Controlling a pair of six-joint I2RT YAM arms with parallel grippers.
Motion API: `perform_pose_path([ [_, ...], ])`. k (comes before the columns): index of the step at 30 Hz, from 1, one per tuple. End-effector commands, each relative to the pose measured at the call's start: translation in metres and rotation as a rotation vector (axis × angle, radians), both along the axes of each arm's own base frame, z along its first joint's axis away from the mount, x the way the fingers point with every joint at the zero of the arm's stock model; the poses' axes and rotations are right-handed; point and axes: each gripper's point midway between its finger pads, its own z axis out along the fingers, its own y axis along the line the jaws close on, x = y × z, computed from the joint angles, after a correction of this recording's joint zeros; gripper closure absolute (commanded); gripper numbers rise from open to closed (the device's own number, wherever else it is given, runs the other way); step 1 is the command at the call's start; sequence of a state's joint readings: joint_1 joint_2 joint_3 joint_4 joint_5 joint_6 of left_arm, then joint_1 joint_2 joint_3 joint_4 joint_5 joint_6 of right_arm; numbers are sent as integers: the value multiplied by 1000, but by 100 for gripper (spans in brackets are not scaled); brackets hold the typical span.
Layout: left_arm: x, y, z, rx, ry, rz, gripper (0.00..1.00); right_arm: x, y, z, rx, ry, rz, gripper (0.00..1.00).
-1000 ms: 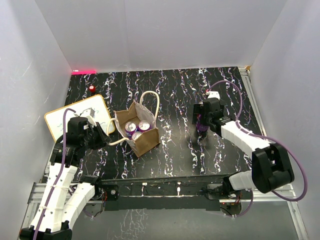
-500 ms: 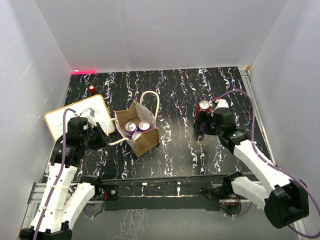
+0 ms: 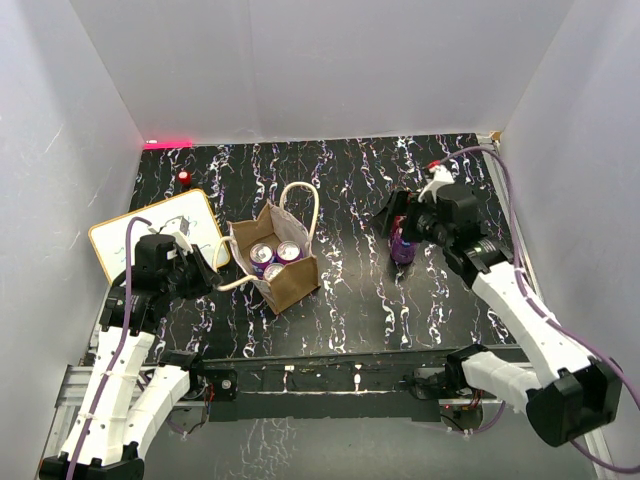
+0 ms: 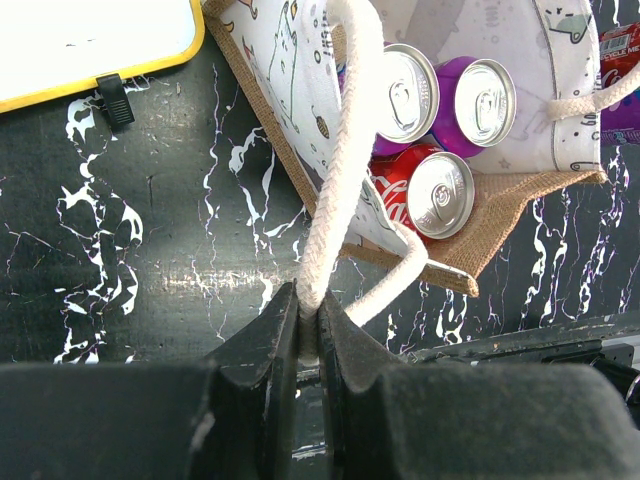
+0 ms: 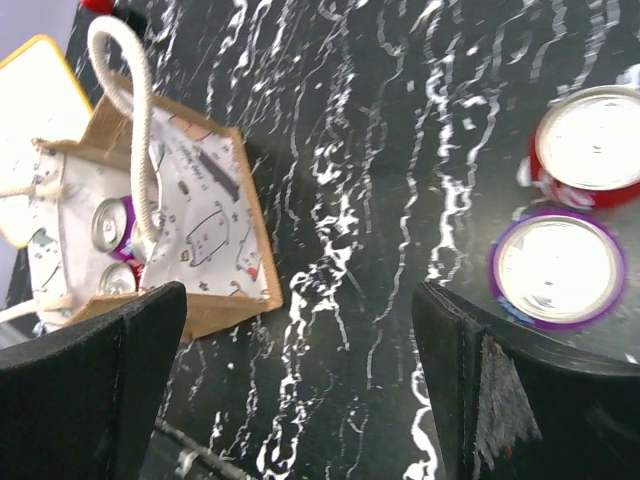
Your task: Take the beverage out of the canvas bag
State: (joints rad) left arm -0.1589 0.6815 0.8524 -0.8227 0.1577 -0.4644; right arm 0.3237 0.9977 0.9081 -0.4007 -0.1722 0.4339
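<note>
The tan canvas bag (image 3: 283,278) stands left of centre, open at the top, with three cans inside (image 3: 273,257). In the left wrist view a silver-topped can (image 4: 410,92), a purple can (image 4: 484,101) and a red can (image 4: 439,195) show in the bag (image 4: 500,200). My left gripper (image 3: 212,270) is shut on the bag's near cream handle (image 4: 340,180), pinched at the fingertips (image 4: 308,318). My right gripper (image 5: 300,390) is open and empty, hovering above a purple can (image 5: 558,268) and a red can (image 5: 590,145) standing on the table. The purple can (image 3: 402,250) shows below it in the top view.
A yellow-rimmed whiteboard (image 3: 150,235) lies left of the bag, close to my left arm. A small red object (image 3: 184,177) sits at the back left. White walls close in the table on three sides. A metal rail (image 3: 330,375) runs along the near edge.
My right gripper has come off the purple can, risen and swung over the two standing cans, now covering the red one from above. The left gripper and bag have not moved.
</note>
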Motion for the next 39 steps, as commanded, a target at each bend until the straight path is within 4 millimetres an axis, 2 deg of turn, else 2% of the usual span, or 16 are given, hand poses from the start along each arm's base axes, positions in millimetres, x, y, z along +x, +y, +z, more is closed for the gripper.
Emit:
perform_pose_path([
  [1,-3,1,-1,5,4,-3,100,3,51,28,144,-9,172,2],
  [6,-3,1,-1,5,4,-3,100,-7,115,42,130,-36,277,2],
  [12,-3,2,-2,6,6,-1,100,-23,192,46,67,-54,404,2],
  [17,-3,2,-1,5,1,1,100,-26,235,41,-26,-78,452,2],
  [20,-3,2,-1,6,4,-1,100,-24,251,35,-115,-97,459,3],
  [24,-3,2,-1,7,-2,2,100,-12,257,18,-241,-97,425,7],
  [26,-3,2,0,6,-3,4,100,-5,259,7,-299,-88,418,9],
  [28,-3,3,0,7,-2,5,100,3,264,-13,-369,-62,423,12],
  [30,-3,2,-1,6,1,4,100,10,272,-20,-411,-55,441,15],
  [39,-3,3,0,9,-3,8,100,10,297,-63,-577,14,541,16],
])
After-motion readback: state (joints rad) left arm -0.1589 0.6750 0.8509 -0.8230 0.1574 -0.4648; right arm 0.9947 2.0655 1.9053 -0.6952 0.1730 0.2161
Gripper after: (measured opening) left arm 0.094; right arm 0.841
